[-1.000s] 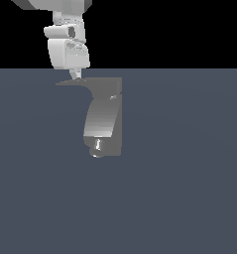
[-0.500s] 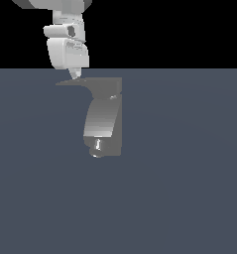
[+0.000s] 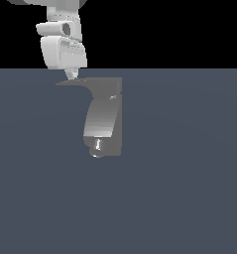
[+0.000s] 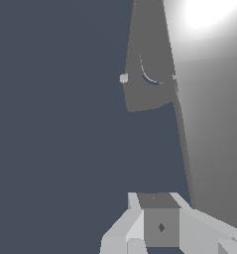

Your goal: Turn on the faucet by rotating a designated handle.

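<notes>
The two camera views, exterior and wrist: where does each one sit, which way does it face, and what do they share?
Exterior view: off the arm, looking across the dark grey-blue floor at the small grey metallic faucet; the white blocky tool hangs over the thin flat dark-grey handle.
Wrist view: on the wrist, looking past the tool toward the faucet.
Shared: faucet, its small bright nozzle tip, and the tool.
</notes>
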### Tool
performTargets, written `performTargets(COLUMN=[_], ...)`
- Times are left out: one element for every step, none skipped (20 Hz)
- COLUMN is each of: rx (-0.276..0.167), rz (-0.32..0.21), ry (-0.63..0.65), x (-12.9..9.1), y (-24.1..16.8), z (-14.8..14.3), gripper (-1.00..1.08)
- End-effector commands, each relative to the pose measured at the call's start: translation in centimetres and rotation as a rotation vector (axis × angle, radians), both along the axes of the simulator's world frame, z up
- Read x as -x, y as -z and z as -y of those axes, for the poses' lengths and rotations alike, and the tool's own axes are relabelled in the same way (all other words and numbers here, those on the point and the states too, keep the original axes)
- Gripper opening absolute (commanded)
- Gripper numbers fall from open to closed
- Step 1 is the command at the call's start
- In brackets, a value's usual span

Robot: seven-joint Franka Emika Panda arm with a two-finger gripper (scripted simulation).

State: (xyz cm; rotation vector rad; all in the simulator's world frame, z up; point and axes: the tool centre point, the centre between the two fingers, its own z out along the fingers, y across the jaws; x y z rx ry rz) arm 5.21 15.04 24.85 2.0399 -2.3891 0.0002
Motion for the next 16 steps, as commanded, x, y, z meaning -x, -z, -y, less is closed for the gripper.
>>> performTargets(rx=[0.0, 0.0, 0.0, 0.0, 0.0, 0.0, 0.0, 0.0, 0.0, 0.0, 0.0, 0.0, 0.0, 0.0, 0.0, 0.0], rz=[0.0, 0.0, 0.0, 0.0, 0.0, 0.0, 0.0, 0.0, 0.0, 0.0, 0.0, 0.0, 0.0, 0.0, 0.0, 0.0], ry=[0.0, 0.0, 0.0, 0.0, 0.0, 0.0, 0.0, 0.0, 0.0, 0.0, 0.0, 0.0, 0.0, 0.0, 0.0, 0.0], x=[0.7, 1.0, 1.3, 1.6, 1.9, 2.2, 2.5, 2.8, 3.1, 3.4, 3.7, 4.0, 4.3, 4.6, 4.9, 5.2], y=[0.0, 0.0, 0.0, 0.0, 0.0, 0.0, 0.0, 0.0, 0.0, 0.0, 0.0, 0.0, 0.0, 0.0, 0.0, 0.0], z=[-0.1, -0.2, -0.3, -0.3, -0.4, -0.4, -0.5, -0.6, -0.6, -0.7, -0.7, -0.8, -0.9, -0.9, -1.0, -1.0], gripper=[-1.0, -1.0, -1.0, -1.0, -1.0, -1.0, -1.0, -1.0, -1.0, -1.0, -1.0, -1.0, -1.0, -1.0, -1.0, -1.0])
